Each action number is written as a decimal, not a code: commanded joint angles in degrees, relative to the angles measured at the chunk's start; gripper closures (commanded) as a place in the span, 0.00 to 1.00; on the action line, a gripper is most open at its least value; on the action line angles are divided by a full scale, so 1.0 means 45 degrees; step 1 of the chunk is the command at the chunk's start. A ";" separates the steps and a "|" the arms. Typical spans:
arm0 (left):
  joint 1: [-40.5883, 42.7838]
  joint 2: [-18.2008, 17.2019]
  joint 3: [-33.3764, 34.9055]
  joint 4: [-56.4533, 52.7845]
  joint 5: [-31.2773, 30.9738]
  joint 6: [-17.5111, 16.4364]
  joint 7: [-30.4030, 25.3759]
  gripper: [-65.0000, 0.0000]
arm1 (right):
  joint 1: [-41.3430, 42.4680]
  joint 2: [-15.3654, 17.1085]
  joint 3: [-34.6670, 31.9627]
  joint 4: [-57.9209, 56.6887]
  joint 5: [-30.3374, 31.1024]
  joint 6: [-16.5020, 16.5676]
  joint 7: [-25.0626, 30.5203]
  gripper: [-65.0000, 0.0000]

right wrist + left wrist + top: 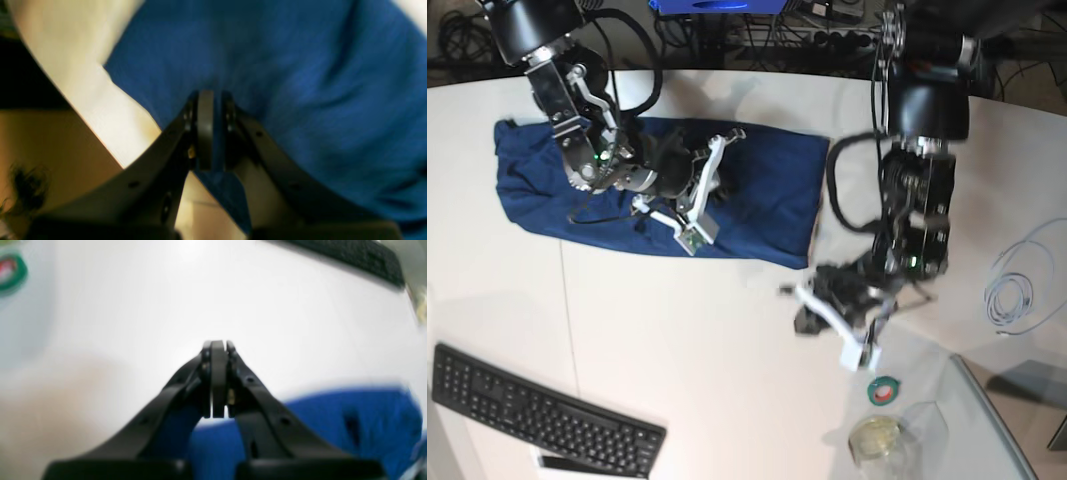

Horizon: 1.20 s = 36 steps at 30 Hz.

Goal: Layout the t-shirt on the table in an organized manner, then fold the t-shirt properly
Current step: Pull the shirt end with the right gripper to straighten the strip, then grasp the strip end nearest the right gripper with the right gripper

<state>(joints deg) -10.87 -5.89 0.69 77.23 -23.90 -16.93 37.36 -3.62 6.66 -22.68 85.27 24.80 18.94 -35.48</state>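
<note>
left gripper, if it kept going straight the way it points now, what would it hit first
Probably the bare white table. The left gripper, shut and empty, points past the t-shirt edge over open tabletop; the keyboard lies farther off to one side. Depth is unclear in this blurred view.

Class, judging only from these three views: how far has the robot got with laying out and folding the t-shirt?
Done: the t-shirt lies on the table as a long band, seemingly folded lengthwise already. In hand: the right pincer is shut, empty, over the fabric; the left pincer is shut, empty, off the cloth's edge. Left: folding the band across into a compact packet.
</note>
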 commanded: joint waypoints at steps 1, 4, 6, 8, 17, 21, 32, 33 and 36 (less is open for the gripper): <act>0.0512 -0.0146 -0.0006 0.0801 -0.0110 -0.0097 -0.0069 1.00 | -0.0007 0.0113 0.0263 0.0674 0.0145 0.0079 0.0218 0.93; 0.2524 -0.0322 -0.0006 0.2168 -0.0110 -0.0116 -0.0088 1.00 | -0.0632 0.0152 0.2412 0.1651 0.0165 0.0079 0.0218 0.93; 0.3364 -0.0322 -0.0006 0.2422 -0.0090 -0.0116 -0.0108 1.00 | -0.0886 -0.0043 0.4248 0.1866 0.0204 0.0079 0.0179 0.92; 0.3813 -0.0303 -0.0006 0.2325 -0.0032 -0.0116 -0.0440 1.00 | -0.1003 -0.0258 0.5967 0.1905 0.0204 0.0079 0.0139 0.92; 0.4810 -0.0615 0.0072 0.1289 -0.0012 -0.0116 -0.1983 1.00 | -0.0886 -0.0336 1.1652 0.1807 0.0223 0.1115 -0.1873 0.28; 0.5083 -0.0713 0.0013 0.1582 -0.0012 -0.0116 -0.2003 1.00 | -0.0886 -0.0356 1.3957 0.0928 0.0223 0.2717 -0.2420 0.24; 0.5474 -0.0654 0.0150 0.2227 -0.0071 -0.0116 -0.2003 1.00 | -0.2117 -0.0922 1.6458 0.0869 0.0126 0.4680 -0.4061 0.28; 0.5493 -0.0635 0.0150 0.2344 -0.0051 -0.0116 -0.2003 1.00 | -0.2254 -0.0903 1.6185 0.0850 0.0106 0.4680 -0.3611 0.31; 0.5493 -0.0615 0.0169 0.2364 -0.0032 -0.0116 -0.1964 1.00 | -0.2625 -0.0688 1.5325 0.0752 0.0106 0.4680 -0.2381 0.40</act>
<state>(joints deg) 13.98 -8.38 1.58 86.89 -23.64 -17.10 29.41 -15.09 2.61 45.95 87.79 24.49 39.53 -46.68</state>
